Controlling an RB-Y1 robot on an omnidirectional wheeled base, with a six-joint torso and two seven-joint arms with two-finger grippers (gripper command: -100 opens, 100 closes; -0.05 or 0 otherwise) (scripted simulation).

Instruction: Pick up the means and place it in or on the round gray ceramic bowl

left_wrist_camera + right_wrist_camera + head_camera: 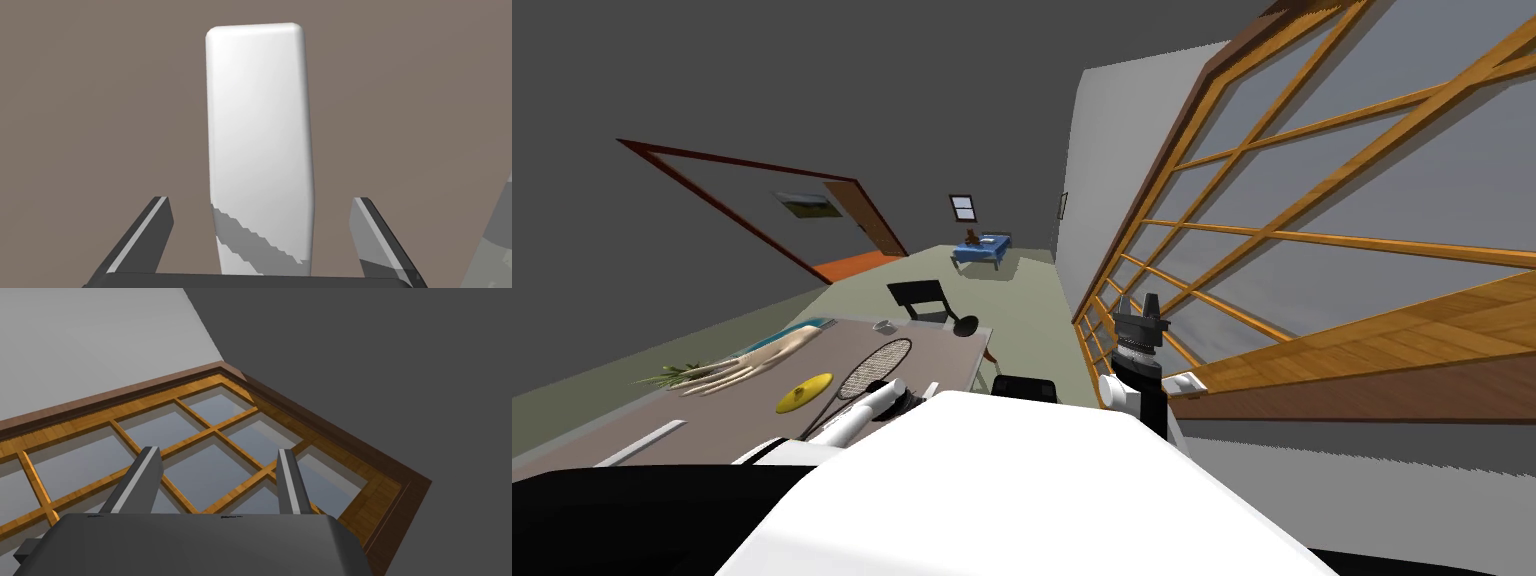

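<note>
A flat white bar with rounded corners (257, 125) lies on the brown table top (100, 100). My left gripper (261, 200) hangs over its near end, open, with one finger on each side of the bar and a gap to both. My left forearm (884, 398) reaches over the table's near end. A small round grey bowl (884, 326) sits far down the table. My right gripper (1140, 305) is raised beside the window, and its fingers (145, 473) stand open with nothing between them.
On the table (632, 420) lie a racket (874, 368), a yellow disc (803, 392), a pale hand-shaped thing with greens (737, 368), a white strip (642, 443) and a black ladle (964, 323). A dark chair stands at the table's far end.
</note>
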